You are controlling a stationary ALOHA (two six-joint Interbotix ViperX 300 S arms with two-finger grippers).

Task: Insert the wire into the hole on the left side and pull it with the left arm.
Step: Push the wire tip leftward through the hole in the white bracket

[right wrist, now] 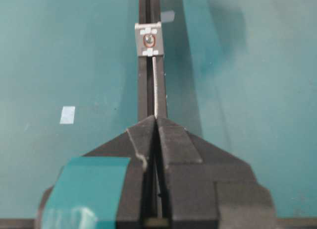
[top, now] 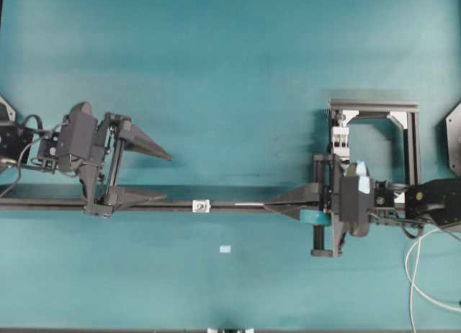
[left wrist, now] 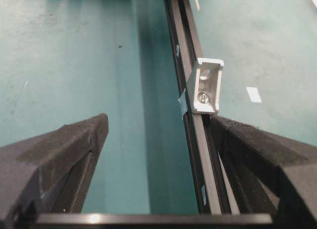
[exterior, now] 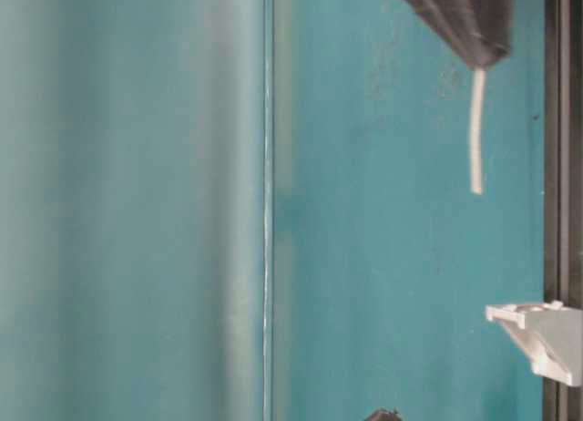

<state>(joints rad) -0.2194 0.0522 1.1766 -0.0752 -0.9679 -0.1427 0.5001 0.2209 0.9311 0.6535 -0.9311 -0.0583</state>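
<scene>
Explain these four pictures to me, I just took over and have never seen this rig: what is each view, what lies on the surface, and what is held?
Two black robot arms face each other across a teal table. One picture looks straight down, one looks from table level, and two come from cameras on the arms' wrists.

A dark rail runs across the table. On it sits a small silver fitting with the hole.

The right end effector is shut on the thin pale wire, whose tip points at the hole, just short of it.

The left end effector is open and empty, one finger over the rail and the other well off to one side. A small tape patch lies nearby.
</scene>
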